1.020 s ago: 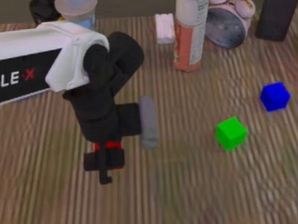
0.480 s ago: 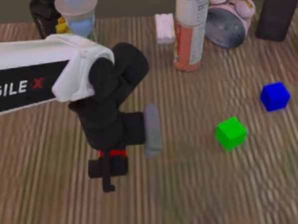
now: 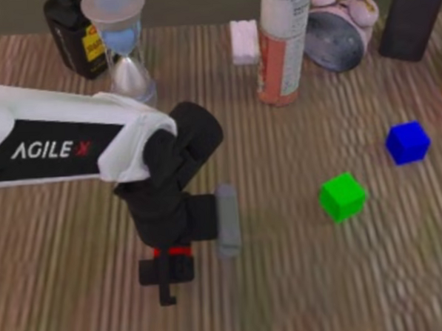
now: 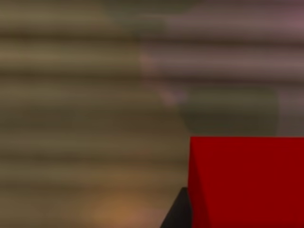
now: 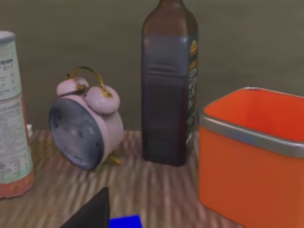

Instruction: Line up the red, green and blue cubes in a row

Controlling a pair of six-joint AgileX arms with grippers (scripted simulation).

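My left gripper [image 3: 166,276] hangs over the table's left-middle, shut on the red cube [image 3: 170,250], which shows as a thin red strip between the black jaws. In the left wrist view the red cube [image 4: 247,183] fills the lower corner beside one dark finger [image 4: 178,216]. The green cube [image 3: 342,196] lies on the table to the right, and the blue cube [image 3: 407,141] sits farther right and a little behind it. My right arm is outside the top view. A dark part of my right gripper [image 5: 92,213] shows just beside the blue cube [image 5: 126,222].
Along the back edge stand a dark bottle [image 3: 77,36], an hourglass [image 3: 122,44], a pale ridged block [image 3: 244,40], a can [image 3: 281,44], a pink alarm clock [image 3: 340,29] and a dark bottle [image 3: 413,14]. An orange container [image 5: 251,161] stands at the right edge.
My left arm has moved toward the table's front edge and slightly right with the red cube, uncovering the hourglass and dark bottle. The green and blue cubes have not moved.
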